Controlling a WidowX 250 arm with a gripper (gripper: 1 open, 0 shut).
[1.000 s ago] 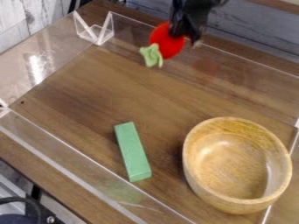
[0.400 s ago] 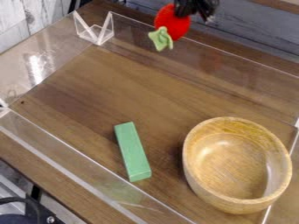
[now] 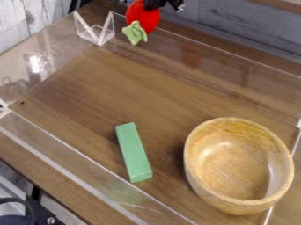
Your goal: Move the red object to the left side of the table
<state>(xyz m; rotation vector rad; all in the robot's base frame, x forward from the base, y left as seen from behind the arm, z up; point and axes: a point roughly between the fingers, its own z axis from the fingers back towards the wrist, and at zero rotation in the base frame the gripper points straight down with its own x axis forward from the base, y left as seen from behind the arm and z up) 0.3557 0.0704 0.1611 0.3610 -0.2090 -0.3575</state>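
The red object [image 3: 144, 17], a small rounded red toy fruit with a light-green leaf end [image 3: 134, 34], hangs above the far edge of the table [image 3: 177, 88], left of centre. My gripper [image 3: 157, 5] is at the very top of the view, mostly cut off by the frame, and is shut on the red object from above. The leaf end dangles down and to the left, clear of the wood.
A green rectangular block [image 3: 133, 151] lies near the front, left of centre. A wooden bowl [image 3: 238, 164] stands at the front right. Low clear acrylic walls border the tabletop, and a clear folded stand [image 3: 94, 26] sits at the far left corner.
The gripper has carried the red object leftward and slightly higher along the far edge, from above the middle toward the far left corner. Block and bowl have not moved.
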